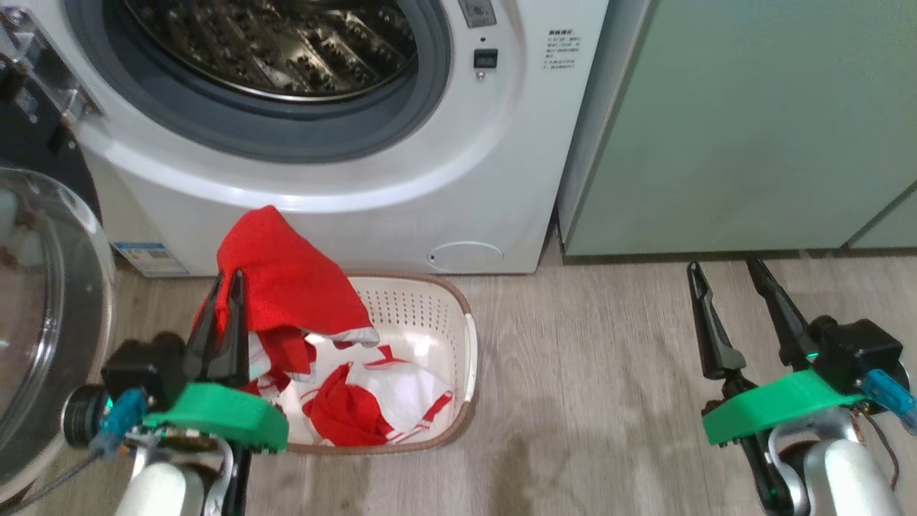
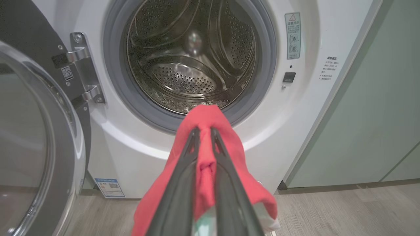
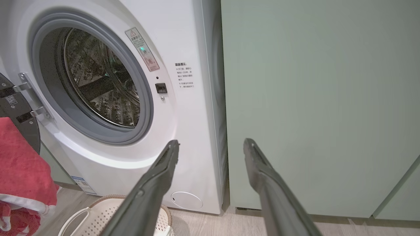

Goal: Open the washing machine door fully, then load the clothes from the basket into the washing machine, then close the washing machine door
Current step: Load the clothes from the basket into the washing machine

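The washing machine (image 1: pixel 401 179) stands ahead with its steel drum (image 2: pixel 193 55) bare and its door (image 1: pixel 43 315) swung wide to the left. On the floor before it sits the cream basket (image 1: pixel 444 315). My left gripper (image 1: pixel 226 283) is shut on the red clothes (image 1: pixel 286 279), lifted above the basket's left end; the rest of the red and white fabric trails down into the basket. In the left wrist view the red cloth (image 2: pixel 205 144) is pinched between the fingers, below the drum opening. My right gripper (image 1: pixel 727 272) hangs open over the floor at the right, holding nothing.
Pale green cabinets (image 1: pixel 745 129) flank the machine's right side. Wood-look floor (image 1: pixel 609 401) lies between basket and right arm. The door's hinge (image 2: pixel 83 68) and black rim sit close to my left arm.
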`<state>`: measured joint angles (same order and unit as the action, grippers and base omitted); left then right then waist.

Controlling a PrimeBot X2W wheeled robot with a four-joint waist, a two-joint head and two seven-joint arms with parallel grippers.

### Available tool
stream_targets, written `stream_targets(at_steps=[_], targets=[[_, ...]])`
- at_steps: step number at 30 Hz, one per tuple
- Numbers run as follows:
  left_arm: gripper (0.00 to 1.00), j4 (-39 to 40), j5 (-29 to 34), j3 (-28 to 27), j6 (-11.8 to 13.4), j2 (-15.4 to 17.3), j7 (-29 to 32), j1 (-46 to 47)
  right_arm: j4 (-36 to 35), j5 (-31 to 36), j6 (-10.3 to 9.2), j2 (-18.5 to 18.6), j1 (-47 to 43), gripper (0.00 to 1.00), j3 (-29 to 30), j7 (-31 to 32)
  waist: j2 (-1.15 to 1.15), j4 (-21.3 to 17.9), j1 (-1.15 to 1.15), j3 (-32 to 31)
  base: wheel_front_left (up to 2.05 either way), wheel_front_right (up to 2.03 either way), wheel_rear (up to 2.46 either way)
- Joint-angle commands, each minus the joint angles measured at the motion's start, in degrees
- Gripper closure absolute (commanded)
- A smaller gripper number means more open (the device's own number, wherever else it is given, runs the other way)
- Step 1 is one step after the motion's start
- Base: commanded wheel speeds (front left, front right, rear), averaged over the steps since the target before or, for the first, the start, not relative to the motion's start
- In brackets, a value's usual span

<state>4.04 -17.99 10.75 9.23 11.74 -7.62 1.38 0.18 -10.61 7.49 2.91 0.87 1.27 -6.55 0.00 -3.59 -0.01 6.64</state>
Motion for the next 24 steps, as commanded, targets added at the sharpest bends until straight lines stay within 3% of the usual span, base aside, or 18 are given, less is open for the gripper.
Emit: stream_targets(at_steps=[1, 6, 13, 24], targets=[[1.0, 1.8, -0.3, -2.5, 0.0, 1.1, -0.1, 4.0, -2.4, -0.5, 0.0, 0.0, 1.7, 0.0, -1.6, -0.2, 0.0, -0.1, 0.01, 1.1, 0.0, 0.0, 0.0], [1.0, -1.0, -1.7, -2.9, -1.6, 1.7, 1.2, 10.7, -3.5, -0.8, 0.0, 0.0, 3.3, 0.0, -2.1, -0.9, 0.0, -1.0, 0.01, 5.5, 0.0, 0.0, 0.0], [1.0, -10.9, -4.8, -4.8, -4.7, 4.2, 5.6, 26.0, -3.9, -2.0, 0.0, 0.0, 6.5, 0.0, -3.7, -2.6, 0.0, -4.3, 0.01, 13.8, 0.0, 0.0, 0.0], [1.0, -28.7, -9.1, -6.7, -9.2, 11.0, 19.3, 50.2, -0.8, -5.8, 0.0, 0.0, 11.5, 0.0, -6.8, -7.1, 0.0, -10.3, 0.01, 24.0, 0.0, 0.0, 0.0]])
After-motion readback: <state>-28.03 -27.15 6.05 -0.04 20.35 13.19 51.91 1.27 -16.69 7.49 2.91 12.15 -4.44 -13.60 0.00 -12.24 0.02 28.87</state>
